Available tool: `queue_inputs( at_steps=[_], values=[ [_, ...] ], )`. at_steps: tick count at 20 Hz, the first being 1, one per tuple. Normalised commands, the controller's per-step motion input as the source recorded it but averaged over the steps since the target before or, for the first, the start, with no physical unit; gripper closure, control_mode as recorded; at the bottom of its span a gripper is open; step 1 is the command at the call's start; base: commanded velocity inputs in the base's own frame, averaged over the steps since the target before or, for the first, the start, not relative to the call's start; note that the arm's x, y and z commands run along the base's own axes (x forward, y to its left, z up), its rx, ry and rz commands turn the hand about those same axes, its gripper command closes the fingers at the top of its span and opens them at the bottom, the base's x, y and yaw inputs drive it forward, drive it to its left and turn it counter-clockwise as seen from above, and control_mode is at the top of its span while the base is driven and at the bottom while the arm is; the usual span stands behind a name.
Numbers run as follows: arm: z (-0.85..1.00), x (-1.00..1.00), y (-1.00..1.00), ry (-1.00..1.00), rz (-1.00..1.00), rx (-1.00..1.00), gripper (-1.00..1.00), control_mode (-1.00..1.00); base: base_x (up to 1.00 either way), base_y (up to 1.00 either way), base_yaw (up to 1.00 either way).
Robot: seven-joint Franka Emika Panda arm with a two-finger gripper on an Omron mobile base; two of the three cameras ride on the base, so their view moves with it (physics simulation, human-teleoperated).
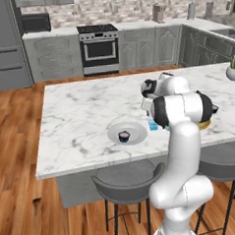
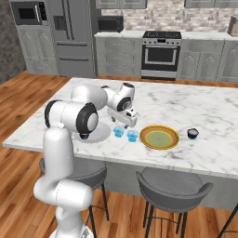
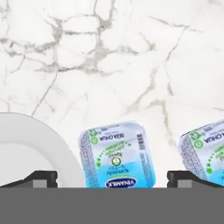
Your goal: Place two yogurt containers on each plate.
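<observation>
1. My hand: hanging low over the desk, pointing down, fingers spread as wide as they go and pinching nothing. In the hand view one dark tip stands at the left and the other at the right, with the nearest blue yogurt cup between them.

2. Nearest blue yogurt cup: directly beneath my hand, seated between the two tips, lid up with its print legible. The lid is a rounded square with no real long axis, slightly skewed to my finger line. I judge a straight descent would bracket it.

3. Second blue yogurt cup: just beside the first, lying partly past my right tip. Risk, as I judge it: clipping this one on the way down.

4. Grey plate: its rim curves just beside the first cup, next to my left tip. A dark yogurt cup already sits on it, so it wants one more.

5. Yellow plate: on the far side of the blue cups from the grey plate, bare on top.

6. Other dark yogurt cup: on the desk just beyond the yellow plate, apart from it.

7. Desk: white marble island, grey veining, flat; two grey stools tucked under the near edge; a white potted plant at the far corner.

8. Room: wood floor, grey cabinets, oven against the back wall.
</observation>
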Motion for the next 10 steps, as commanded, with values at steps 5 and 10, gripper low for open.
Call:
queue_inputs(
  at_steps=[5, 10],
  values=[
    [-0.21, 0.19, 0.00, 0.09, 0.01, -0.02, -1.00, -1.00, 0.00, 0.00, 0.00],
    [-0.24, 0.10, 0.00, 0.13, 0.00, -0.07, -1.00, -1.00, 0.00, 0.00, 0.00]
  ],
)
